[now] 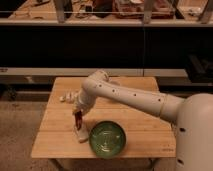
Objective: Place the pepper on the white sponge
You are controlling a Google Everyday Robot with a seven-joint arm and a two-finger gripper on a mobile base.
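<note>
My gripper [77, 112] hangs at the end of the white arm over the front left part of the wooden table [55, 142]. It is shut on the pepper [78, 120], a small dark red slender thing that hangs down from it. The white sponge [82, 134], a small off-white block, lies on the table directly below the pepper. The pepper's tip is just above the sponge's far end, or touching it; I cannot tell which.
A green bowl [107, 139] stands right next to the sponge on its right, near the table's front edge. A long white lumpy object [67, 97] lies at the table's left side behind the gripper. Dark shelving runs behind the table.
</note>
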